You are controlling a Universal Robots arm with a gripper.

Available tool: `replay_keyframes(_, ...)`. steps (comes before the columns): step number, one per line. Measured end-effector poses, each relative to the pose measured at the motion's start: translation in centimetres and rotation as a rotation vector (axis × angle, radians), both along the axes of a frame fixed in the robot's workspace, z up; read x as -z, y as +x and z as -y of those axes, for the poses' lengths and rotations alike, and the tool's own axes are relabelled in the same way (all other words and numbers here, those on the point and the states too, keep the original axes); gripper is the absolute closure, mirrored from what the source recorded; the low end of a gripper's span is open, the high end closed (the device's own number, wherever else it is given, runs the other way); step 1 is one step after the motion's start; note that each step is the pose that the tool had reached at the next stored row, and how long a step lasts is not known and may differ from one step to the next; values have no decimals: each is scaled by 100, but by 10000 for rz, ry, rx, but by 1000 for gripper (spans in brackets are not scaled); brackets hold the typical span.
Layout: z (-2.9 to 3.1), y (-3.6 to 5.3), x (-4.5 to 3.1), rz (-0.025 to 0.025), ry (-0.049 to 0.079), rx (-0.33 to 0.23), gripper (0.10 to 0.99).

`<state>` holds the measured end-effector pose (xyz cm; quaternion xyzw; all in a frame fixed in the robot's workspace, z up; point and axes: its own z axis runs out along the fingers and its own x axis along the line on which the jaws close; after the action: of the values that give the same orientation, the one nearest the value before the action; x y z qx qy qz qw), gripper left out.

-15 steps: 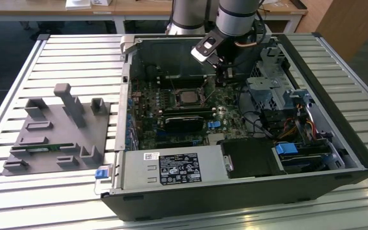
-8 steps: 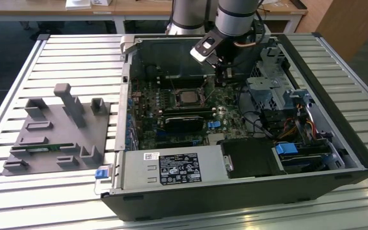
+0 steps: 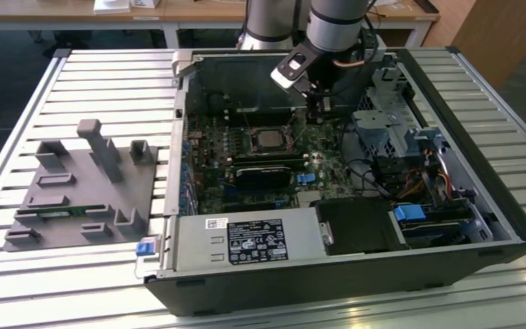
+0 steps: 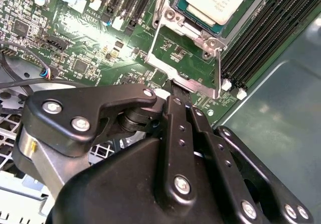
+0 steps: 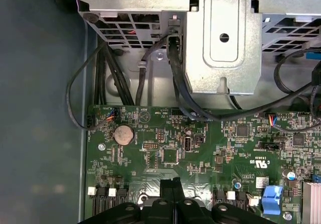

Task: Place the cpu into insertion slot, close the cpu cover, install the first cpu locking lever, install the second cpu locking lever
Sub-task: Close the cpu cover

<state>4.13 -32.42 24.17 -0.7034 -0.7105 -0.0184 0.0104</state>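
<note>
The cpu (image 4: 216, 0), a pale silver square, lies in the insertion slot (image 4: 173, 17) on the green motherboard; the exterior view shows the cpu (image 3: 268, 139) in the middle of the board. The cpu cover (image 4: 190, 81), a thin silver frame, is swung open away from the slot, and green board shows through its window. My gripper (image 4: 173, 91) has its black fingers pressed together, the tips right at the cover's free edge. In the exterior view the gripper (image 3: 315, 116) hangs inside the case just beyond the cpu. The first wrist view shows the gripper (image 5: 170, 184) shut over the board.
Long black memory slots (image 4: 271, 28) flank the socket. A metal drive cage (image 3: 386, 130) and cables (image 5: 175, 73) crowd the case on the exterior view's right. The black-labelled power supply (image 3: 244, 241) fills the near side. A grey fixture (image 3: 85, 185) stands on the slatted table.
</note>
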Motion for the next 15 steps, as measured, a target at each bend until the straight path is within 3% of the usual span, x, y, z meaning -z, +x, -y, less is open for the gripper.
replay_keyframes(15, 0, -33, 0, 0, 2, 0, 980)
